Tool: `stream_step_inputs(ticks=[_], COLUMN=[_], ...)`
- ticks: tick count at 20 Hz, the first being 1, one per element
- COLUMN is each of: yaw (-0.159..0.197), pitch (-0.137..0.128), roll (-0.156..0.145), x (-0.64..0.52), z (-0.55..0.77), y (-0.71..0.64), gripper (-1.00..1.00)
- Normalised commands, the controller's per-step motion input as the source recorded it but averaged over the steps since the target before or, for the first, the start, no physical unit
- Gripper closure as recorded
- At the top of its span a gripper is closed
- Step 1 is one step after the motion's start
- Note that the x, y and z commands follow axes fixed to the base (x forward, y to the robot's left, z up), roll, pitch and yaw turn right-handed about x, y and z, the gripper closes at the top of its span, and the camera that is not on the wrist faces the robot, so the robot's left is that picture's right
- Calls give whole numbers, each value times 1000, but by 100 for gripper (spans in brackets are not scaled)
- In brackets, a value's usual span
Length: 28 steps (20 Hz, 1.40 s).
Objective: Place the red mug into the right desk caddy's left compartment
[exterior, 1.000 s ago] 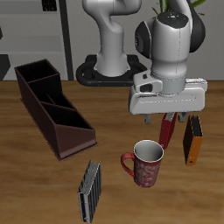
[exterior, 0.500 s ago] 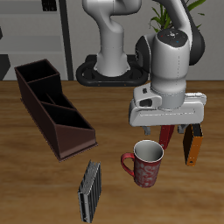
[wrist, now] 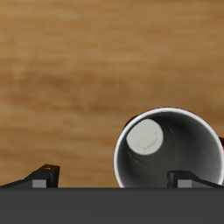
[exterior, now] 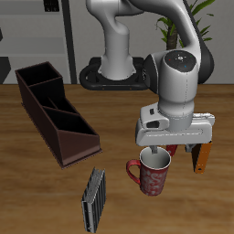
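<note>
The mug [exterior: 151, 171] stands upright near the front edge of the table [exterior: 27, 196], its handle toward the caddy [exterior: 53, 111]. The gripper [exterior: 173, 149] hangs directly over the mug's rim, fingers spread apart and holding nothing; in the wrist view the mug [wrist: 171, 149] shows its whitish inside between the two fingers [wrist: 42, 178]. The caddy lies well apart, nearer the back edge.

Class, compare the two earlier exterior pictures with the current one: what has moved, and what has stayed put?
The gripper has come down and forward, closer over the red mug; nothing is gripped yet. The mug, the right desk caddy, the grey book and the orange book have not moved.
</note>
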Motion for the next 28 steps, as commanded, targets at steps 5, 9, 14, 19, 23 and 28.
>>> stream_step_inputs(ticks=[5,9,14,19,23,28], yaw=[-6,-15,15,-17,-13,-6], pitch=[32,47,15,7,4,-23], roll=[4,-2,-3,12,-7,-5], x=[54,88,11,-1,23,-22], z=[-244,-322,-150,-58,42,157], y=[15,4,6,-20,-93,-112], gripper=[-100,-100,-100,100,100,100])
